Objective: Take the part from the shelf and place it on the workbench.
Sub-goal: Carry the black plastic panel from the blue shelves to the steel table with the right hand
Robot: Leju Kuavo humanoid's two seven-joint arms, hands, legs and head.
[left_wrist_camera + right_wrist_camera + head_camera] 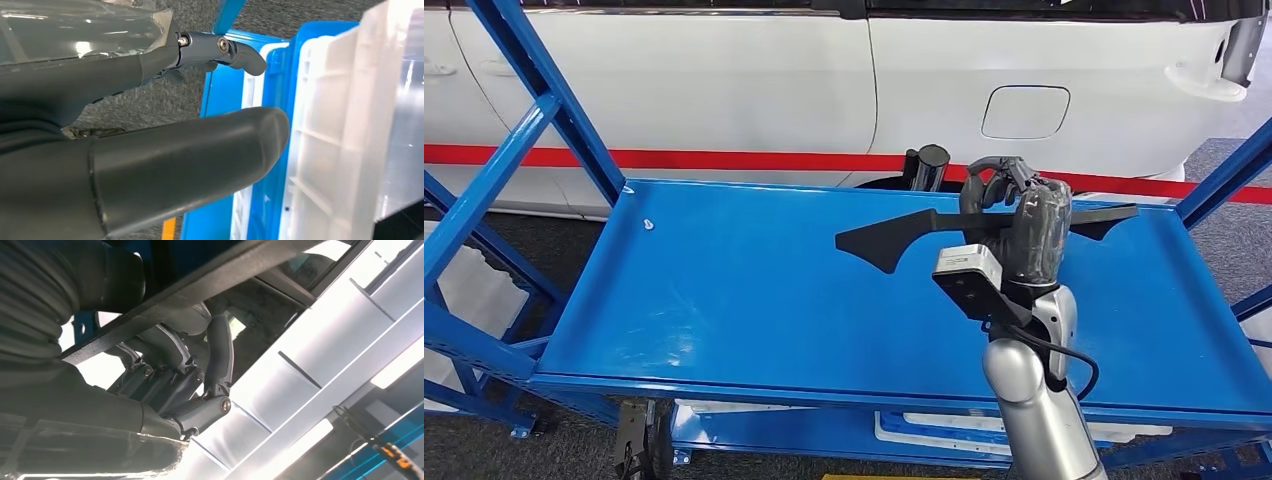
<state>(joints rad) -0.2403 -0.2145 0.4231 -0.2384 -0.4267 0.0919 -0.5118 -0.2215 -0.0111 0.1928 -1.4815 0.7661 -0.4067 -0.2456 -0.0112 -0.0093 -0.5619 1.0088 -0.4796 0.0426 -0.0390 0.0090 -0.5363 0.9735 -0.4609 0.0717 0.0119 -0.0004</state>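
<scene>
Right hand point(1009, 200): closed around black part point(894, 240), held above blue shelf point(724, 300).
Left hand point(150, 165): nothing held, fingers apart, beside white crates point(345, 125).
Writing: none legible.

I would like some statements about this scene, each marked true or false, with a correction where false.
1. The right hand grips the black part. True.
2. The shelf is red. False: it is blue.
3. A white car stands behind the shelf. True.
4. The left hand holds the part. False: it holds nothing, near white crates.
</scene>
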